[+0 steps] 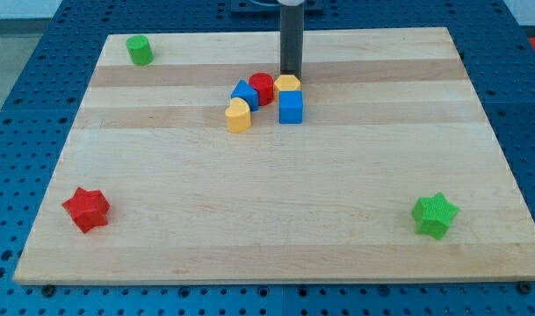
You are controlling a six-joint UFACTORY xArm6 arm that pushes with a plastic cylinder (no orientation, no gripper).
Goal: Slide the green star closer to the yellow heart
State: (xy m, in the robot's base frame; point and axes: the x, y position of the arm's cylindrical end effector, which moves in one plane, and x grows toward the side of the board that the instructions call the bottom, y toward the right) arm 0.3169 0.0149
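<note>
Green star (pixel 436 215) lies well apart from my tip (pixel 290 74); yellow heart (pixel 238 115) sits near it; I have no jaws.

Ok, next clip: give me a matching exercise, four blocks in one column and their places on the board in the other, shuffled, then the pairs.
Blocks:
1. green star
2. red star
3. green cylinder
4. yellow heart

Places:
A. the view's top left corner
B. the central cluster, at its left end by the view
C. the view's bottom right
D. the view's bottom left

Pairs: 1-C, 2-D, 3-A, 4-B

My tip is at the cluster's top side, far from the green star.
</note>
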